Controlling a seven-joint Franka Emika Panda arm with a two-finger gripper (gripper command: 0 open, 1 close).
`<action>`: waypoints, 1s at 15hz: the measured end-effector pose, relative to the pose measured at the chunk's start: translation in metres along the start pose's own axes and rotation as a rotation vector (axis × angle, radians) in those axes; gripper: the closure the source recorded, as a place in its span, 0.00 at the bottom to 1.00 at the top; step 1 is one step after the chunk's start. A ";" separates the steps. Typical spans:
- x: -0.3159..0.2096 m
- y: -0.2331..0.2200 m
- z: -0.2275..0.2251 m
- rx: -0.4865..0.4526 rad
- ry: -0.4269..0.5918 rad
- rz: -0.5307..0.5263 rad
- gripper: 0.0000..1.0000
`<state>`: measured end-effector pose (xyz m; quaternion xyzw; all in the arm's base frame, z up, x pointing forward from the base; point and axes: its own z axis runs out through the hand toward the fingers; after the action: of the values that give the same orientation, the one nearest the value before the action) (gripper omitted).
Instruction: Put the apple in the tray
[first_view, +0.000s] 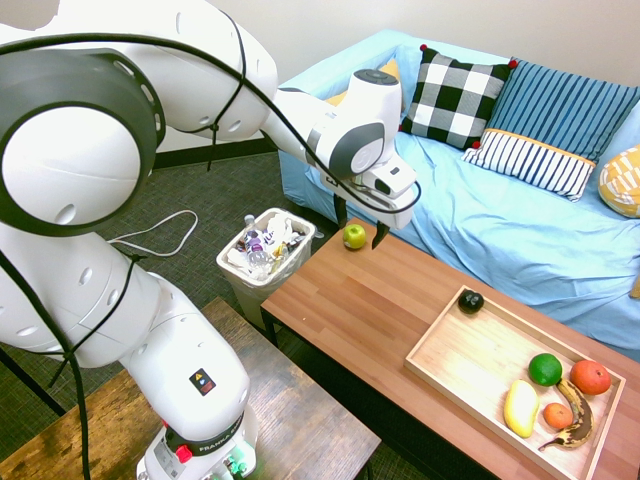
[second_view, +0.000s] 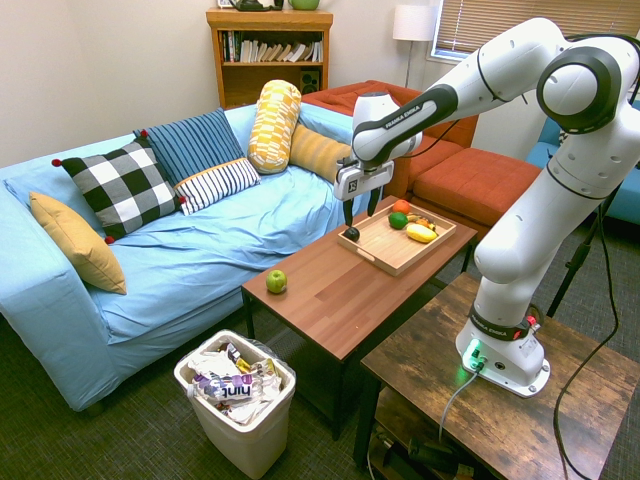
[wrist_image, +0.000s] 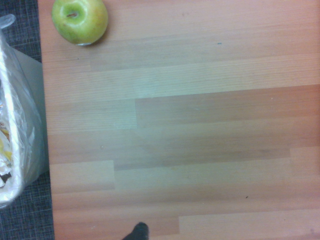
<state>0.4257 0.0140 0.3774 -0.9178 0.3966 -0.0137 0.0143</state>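
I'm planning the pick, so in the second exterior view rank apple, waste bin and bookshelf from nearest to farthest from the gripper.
1. apple, on the table's sofa-side corner, nearest the gripper.
2. waste bin, down beside the table's end.
3. bookshelf, at the room's far side.

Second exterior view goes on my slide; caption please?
Open gripper hovers above table; apple sits outside tray.

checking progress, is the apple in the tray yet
No, the apple sits on the bare table near its far corner, well apart from the tray.
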 end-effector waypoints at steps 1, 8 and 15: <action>0.001 -0.001 0.000 0.003 0.002 0.000 0.00; 0.017 -0.033 0.031 0.000 -0.010 -0.033 0.00; 0.006 -0.122 0.106 0.009 -0.018 -0.117 0.00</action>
<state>0.5225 0.0944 0.2764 -0.9394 0.3422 -0.0079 0.0212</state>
